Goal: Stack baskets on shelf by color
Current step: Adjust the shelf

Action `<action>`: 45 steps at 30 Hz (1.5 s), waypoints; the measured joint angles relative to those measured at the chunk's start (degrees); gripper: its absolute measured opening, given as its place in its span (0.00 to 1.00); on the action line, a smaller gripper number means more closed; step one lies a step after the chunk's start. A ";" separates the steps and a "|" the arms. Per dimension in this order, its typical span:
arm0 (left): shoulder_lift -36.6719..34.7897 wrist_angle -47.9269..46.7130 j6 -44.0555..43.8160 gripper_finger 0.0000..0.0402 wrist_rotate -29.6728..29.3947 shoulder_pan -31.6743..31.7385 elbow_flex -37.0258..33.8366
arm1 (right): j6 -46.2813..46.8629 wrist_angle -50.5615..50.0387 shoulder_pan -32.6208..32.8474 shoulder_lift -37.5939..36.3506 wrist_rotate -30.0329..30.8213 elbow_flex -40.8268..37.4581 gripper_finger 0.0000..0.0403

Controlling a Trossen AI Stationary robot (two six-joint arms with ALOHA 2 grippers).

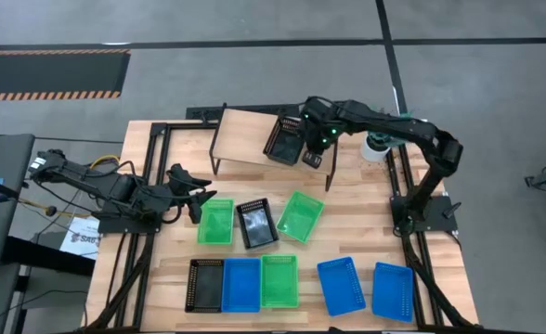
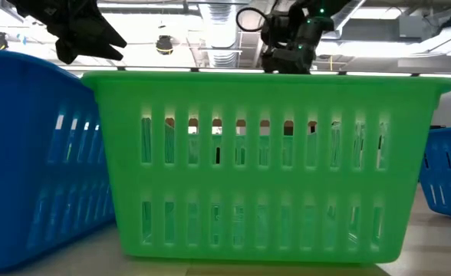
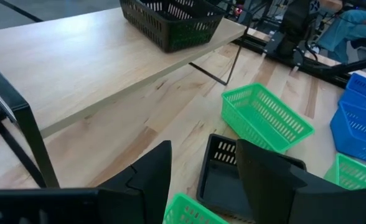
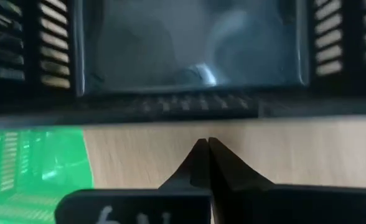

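Table (image 1: 347,213): slatted wood, carrying all items. Shelf (image 1: 250,137): light-wood board at the far side of the table; one black basket (image 1: 283,142) sits on its right end. Remaining baskets lie on the table in front of the shelf: green (image 1: 215,221), black (image 1: 254,224) and green (image 1: 301,215) in a near row, then black, blue, green and two blue along the front edge. Right claw (image 4: 208,144): closed and empty, just beside the shelved black basket. Left claw (image 3: 201,171): fingers spread, empty, above the table's left side near the green basket.
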 joint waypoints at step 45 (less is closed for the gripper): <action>0.00 0.04 -0.95 0.42 -2.89 0.00 0.00 | 0.25 -3.39 -2.15 -2.21 5.49 -2.93 0.04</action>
